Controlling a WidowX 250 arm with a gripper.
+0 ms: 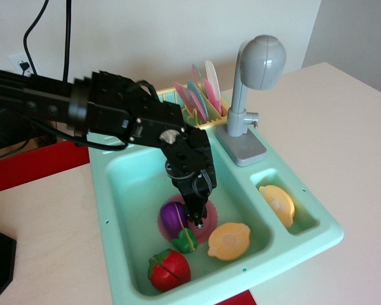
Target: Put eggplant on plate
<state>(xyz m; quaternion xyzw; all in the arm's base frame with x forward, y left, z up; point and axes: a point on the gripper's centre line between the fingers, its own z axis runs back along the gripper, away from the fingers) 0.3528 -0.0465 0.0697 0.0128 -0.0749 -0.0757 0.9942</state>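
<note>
Eggplant (174, 219) lies on the plate (206, 230) beside the lowered end effector (197, 219), grip state indeterminate; placement appears essentially complete, withdrawal outstanding.

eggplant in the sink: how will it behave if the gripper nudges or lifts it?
The eggplant looks rounded and glossy, so it likely rolls or slips from the fingers. It is probably light, hollow plastic. Lying partly on the pink plate, a nudge could slide it off the rim.
</note>
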